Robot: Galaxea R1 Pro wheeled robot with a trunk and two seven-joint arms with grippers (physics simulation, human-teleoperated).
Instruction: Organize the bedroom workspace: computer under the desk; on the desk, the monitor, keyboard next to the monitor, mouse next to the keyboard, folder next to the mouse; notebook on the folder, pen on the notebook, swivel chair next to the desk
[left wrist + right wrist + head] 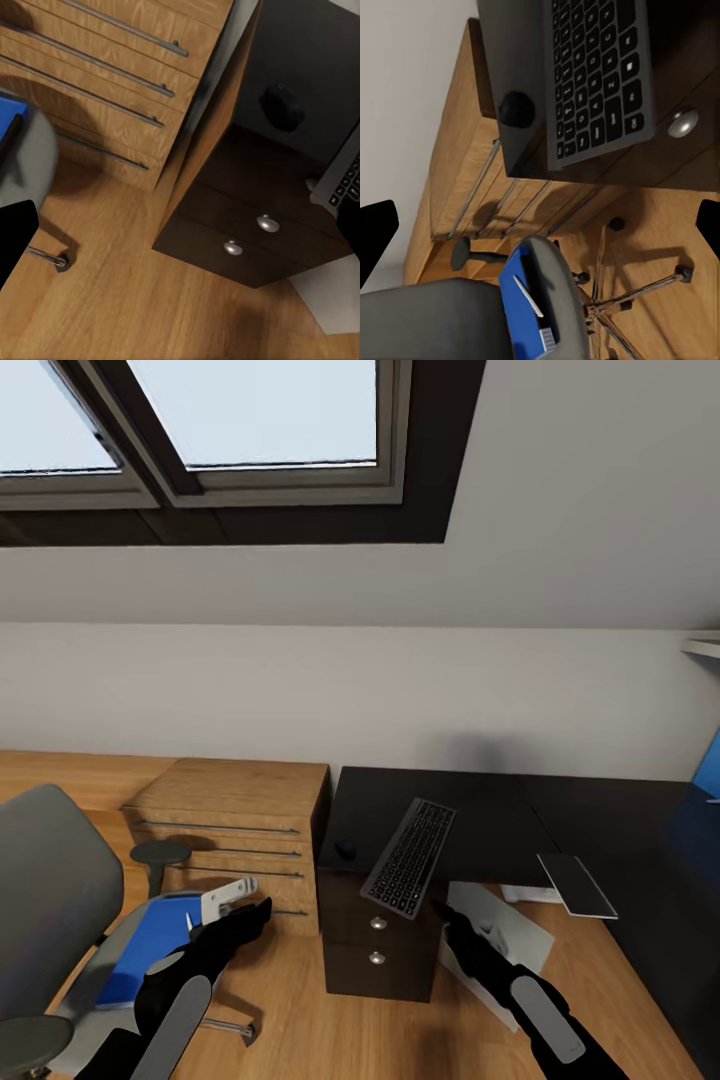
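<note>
The dark keyboard (410, 857) lies slanted on the black desk (500, 810), its near end hanging over the front edge. A black mouse (346, 850) sits just beside it on the desk. On the grey swivel chair (50, 890) at the left rest the blue folder (150, 945), a notebook (228, 895) and a pen (190, 922). My left gripper (260, 910) hovers open between the chair and the desk drawers. In front of the keyboard's near end, my right gripper (446, 913) is open too. The right wrist view looks down on the keyboard (596, 75), mouse (516, 109) and folder (525, 315).
A wooden dresser (240, 810) with bar handles stands between chair and desk. Desk drawers with three round knobs (377, 940) face me. A white box (505, 940) stands on the floor under the desk. A flat dark panel (578, 885) juts from the desk edge; something blue (708, 765) is at far right.
</note>
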